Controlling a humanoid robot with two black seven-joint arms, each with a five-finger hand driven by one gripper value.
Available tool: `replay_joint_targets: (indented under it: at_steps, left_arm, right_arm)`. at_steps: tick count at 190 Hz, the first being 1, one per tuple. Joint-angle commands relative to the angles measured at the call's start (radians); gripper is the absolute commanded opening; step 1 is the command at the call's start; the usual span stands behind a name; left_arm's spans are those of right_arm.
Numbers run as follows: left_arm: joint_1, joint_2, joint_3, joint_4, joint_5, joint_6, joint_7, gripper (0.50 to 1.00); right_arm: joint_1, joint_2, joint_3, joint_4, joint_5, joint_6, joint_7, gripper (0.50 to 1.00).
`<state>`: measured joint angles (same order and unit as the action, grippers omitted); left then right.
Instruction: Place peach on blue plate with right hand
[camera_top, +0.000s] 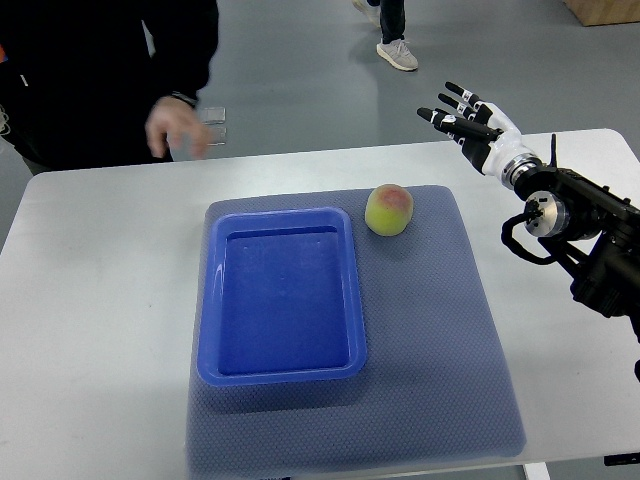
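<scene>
From my remote station I record the following. The peach (389, 209) sits on the grey mat (430, 340), just beside the far right corner of the blue plate (281, 294), apart from its rim as far as I can judge. The fruit is yellow-green with a reddish blush on top. The blue plate is a rectangular tray with raised walls, and its floor holds nothing. It lies on the left half of the mat, and the mat rests on the white table (100, 300).

The right hand (470, 123) is raised over the far right part of the table, well apart from the peach. Its fingers (452, 113) are extended and spread, pointing toward the picture's left, and they grip nothing. The forearm behind it enters from the right edge, with black cabling showing at the wrist.

At the far side of the table stands a person in dark clothing (100, 70). One hand of theirs (177, 128) is blurred above the table edge. A second person's shoe (397, 54) shows on the floor beyond.
</scene>
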<state>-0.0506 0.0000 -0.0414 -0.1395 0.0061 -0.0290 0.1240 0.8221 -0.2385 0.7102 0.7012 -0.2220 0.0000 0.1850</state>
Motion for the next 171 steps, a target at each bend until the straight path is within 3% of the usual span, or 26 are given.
replay_joint_targets:
  at_steps: [1,171]
  left_arm:
    - [0.0,0.0,0.0,0.0,0.0,0.0,0.0,1.0]
    - [0.0,0.0,0.0,0.0,0.0,0.0,0.0,1.0]
  right_arm:
    - [0.003,-0.001,-0.001,0.0,-0.002,-0.002,-0.001,0.93]
    - [0.022,0.001,0.0,-0.023,0.0,0.0,0.001,0.93]
